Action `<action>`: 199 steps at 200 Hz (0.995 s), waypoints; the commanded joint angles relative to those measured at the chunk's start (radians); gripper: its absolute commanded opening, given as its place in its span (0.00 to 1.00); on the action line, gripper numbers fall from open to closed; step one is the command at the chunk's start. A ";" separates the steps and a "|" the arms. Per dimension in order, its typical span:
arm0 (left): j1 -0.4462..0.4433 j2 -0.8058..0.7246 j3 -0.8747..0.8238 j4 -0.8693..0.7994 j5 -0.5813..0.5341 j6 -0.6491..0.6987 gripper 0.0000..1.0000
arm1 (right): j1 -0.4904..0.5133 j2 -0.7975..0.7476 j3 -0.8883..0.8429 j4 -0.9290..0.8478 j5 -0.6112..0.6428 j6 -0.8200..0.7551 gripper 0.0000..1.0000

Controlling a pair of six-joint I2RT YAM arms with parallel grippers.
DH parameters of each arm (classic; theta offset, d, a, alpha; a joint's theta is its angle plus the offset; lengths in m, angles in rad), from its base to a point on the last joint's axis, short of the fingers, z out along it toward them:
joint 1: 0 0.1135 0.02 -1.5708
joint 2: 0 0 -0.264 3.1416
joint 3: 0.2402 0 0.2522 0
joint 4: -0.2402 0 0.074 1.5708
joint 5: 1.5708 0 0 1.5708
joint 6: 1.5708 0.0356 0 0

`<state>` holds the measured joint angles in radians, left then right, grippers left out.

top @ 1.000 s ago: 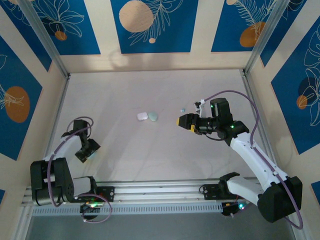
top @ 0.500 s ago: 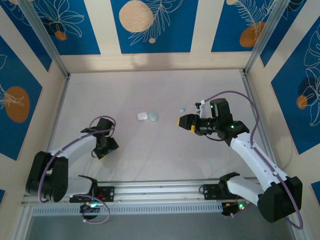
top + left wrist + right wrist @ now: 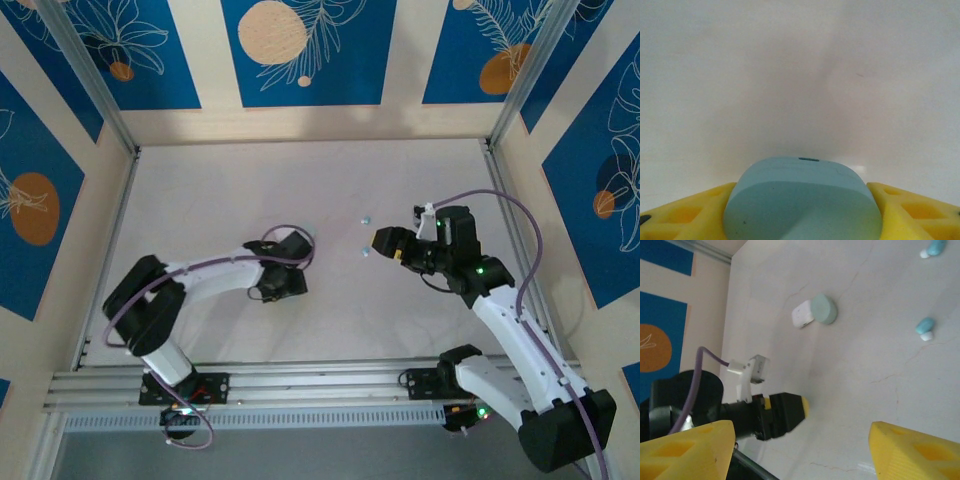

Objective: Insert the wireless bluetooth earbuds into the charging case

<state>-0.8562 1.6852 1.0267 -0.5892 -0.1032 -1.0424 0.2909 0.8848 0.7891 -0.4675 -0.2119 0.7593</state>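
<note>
My left gripper point(image 3: 800, 222) is shut on a pale teal charging case point(image 3: 800, 197), which sits between its yellow fingers point(image 3: 685, 217). From above, the left gripper point(image 3: 280, 283) reaches the table's middle. Two teal earbuds point(image 3: 366, 217) point(image 3: 365, 251) with white tips lie on the table just left of my right gripper point(image 3: 380, 240). That gripper point(image 3: 802, 430) is open with nothing between its fingers. In the right wrist view the earbuds point(image 3: 935, 246) point(image 3: 925, 328) lie at the upper right and the left gripper point(image 3: 790, 412) is ahead.
A small white case point(image 3: 801, 315) and a round teal piece point(image 3: 824, 309) lie touching on the table beyond the left gripper. From above, the left arm hides them. Patterned walls point(image 3: 300, 50) and metal posts enclose the table. A rail point(image 3: 320, 380) runs along the near edge.
The left arm swept from the near left to the table's middle, carrying the teal case. The right gripper drew back slightly to the right, uncovering a second earbud.
</note>
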 commanded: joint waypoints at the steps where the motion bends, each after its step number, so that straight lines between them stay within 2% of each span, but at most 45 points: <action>1: -0.052 0.065 0.065 -0.013 0.009 -0.026 0.62 | -0.017 -0.019 -0.019 -0.049 0.026 0.014 0.72; 31: -0.088 0.107 0.108 -0.001 0.028 -0.014 0.62 | -0.039 -0.028 -0.013 -0.082 0.019 -0.004 0.72; 88: -0.093 0.119 0.116 -0.015 0.015 0.010 0.65 | -0.053 -0.023 -0.029 -0.063 -0.002 -0.002 0.71; 112: -0.093 0.108 0.114 -0.021 -0.006 0.034 0.70 | -0.055 0.001 -0.034 -0.067 -0.031 -0.027 0.65; 131: -0.092 0.098 0.119 -0.020 -0.013 0.058 0.79 | -0.055 0.046 -0.013 -0.087 -0.071 -0.062 0.65; 167: -0.088 0.016 0.103 -0.022 -0.077 0.094 0.85 | -0.055 0.131 0.020 -0.101 -0.108 -0.098 0.65; 199: -0.068 -0.143 0.004 0.024 -0.172 0.114 0.87 | -0.024 0.155 0.006 -0.024 -0.118 -0.142 0.65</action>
<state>-0.9379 1.6730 1.0992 -0.5777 -0.1684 -0.9604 0.2432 1.0386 0.7723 -0.5365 -0.2943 0.6765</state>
